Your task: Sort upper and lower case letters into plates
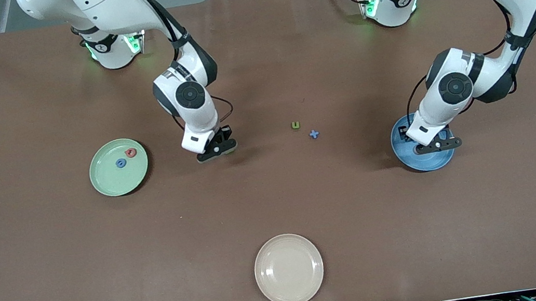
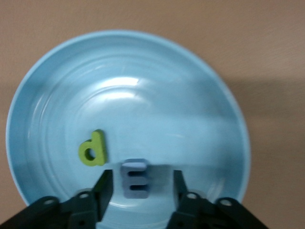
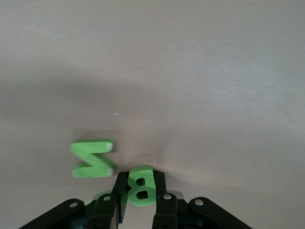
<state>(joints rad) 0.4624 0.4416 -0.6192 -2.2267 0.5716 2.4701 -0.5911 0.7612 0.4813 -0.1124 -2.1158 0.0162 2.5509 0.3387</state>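
My left gripper (image 1: 437, 145) hangs over the blue plate (image 1: 407, 154), open. A blue E (image 2: 135, 168) sits between its fingers (image 2: 106, 183), touching neither, and a green d (image 2: 93, 149) lies beside it in that plate (image 2: 200, 95). Low on the table, beside the light green plate (image 1: 108, 186), my right gripper (image 3: 141, 179) is shut on a green B (image 3: 141, 190). A green Z (image 3: 93, 158) lies next to the B. The light green plate holds a red letter (image 1: 130, 152) and a blue letter (image 1: 120, 163). A green u (image 1: 296, 125) and a blue cross-shaped letter (image 1: 314, 134) lie mid-table.
A cream-beige plate (image 1: 289, 269) lies at the table's edge nearest the front camera, with nothing on it. The two arm bases (image 1: 115, 48) stand along the table's edge farthest from that camera. Bare brown table separates the plates.
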